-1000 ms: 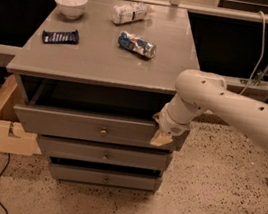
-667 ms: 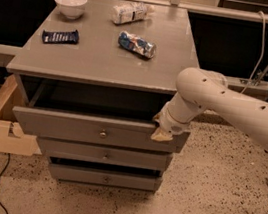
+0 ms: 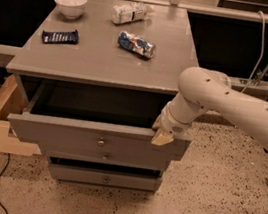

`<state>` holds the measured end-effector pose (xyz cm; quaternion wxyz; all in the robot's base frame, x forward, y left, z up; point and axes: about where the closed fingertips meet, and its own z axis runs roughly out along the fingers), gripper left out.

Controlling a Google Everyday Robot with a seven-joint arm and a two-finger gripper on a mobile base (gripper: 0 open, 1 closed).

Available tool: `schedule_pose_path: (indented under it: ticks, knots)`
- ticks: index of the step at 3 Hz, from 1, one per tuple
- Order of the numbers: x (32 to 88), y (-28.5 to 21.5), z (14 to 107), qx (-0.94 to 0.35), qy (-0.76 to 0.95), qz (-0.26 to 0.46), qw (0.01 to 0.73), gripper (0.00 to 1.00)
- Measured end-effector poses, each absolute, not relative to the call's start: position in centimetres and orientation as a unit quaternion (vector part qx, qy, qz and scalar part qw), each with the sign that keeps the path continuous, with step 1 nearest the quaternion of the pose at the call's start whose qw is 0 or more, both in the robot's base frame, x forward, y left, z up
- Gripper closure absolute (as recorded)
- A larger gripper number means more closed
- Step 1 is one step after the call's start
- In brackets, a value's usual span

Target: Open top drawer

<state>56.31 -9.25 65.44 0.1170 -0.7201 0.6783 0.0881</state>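
Note:
The top drawer is the widest grey drawer of the cabinet, with a small round metal knob at its front's centre. It stands pulled out, and its dark deep box shows under the cabinet top. My gripper sits at the right end of the drawer front's upper edge, with a tan fingertip over the edge. The white arm reaches in from the right.
On the grey cabinet top lie a white bowl, a dark snack bar, a blue drink can and a white bottle. Two narrower drawers sit below. A wooden piece and a cable lie on the floor at left.
The top drawer has slid a little farther out toward the front, and my gripper has moved with its right end.

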Motion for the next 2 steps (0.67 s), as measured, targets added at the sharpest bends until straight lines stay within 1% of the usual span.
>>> schedule_pose_path:
  ticks: [2]
  knots:
    - [56.31,-9.25,65.44,-0.72,0.678,0.088,0.117,0.35]
